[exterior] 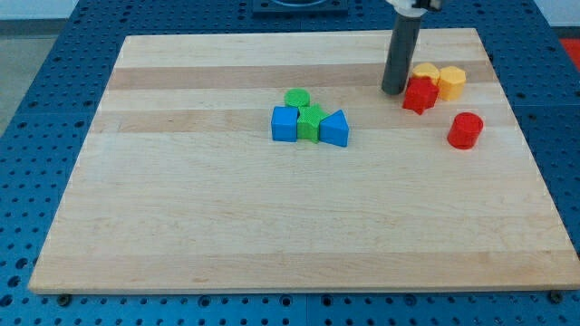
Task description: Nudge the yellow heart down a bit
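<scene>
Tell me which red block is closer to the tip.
The red star, touching the yellow blocks, sits just right of my tip; the other red block stands alone, lower right.

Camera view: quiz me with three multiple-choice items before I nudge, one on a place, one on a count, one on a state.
1. My tip sits where?
A. just left of the red star
B. among the blue blocks
C. at the board's bottom edge

2. How many red blocks show?
A. one
B. two
C. four

3. The red star and yellow heart are:
A. far apart
B. stacked
C. side by side, seemingly touching

Answers:
1 A, the rod ends beside the star.
2 B, the star plus a red cylinder.
3 C, no gap shows between them.
</scene>
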`<state>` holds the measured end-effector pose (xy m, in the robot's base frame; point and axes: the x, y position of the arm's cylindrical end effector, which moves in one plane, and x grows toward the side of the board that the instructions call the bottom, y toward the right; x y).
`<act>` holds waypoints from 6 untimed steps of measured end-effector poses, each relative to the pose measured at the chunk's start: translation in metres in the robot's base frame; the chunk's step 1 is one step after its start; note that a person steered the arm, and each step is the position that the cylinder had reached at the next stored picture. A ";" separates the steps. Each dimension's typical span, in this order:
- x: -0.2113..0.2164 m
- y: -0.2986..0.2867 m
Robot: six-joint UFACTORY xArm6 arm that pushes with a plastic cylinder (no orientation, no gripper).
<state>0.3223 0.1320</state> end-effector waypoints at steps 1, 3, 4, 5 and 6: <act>-0.027 -0.002; -0.053 0.031; -0.051 0.033; -0.043 0.033; -0.031 0.032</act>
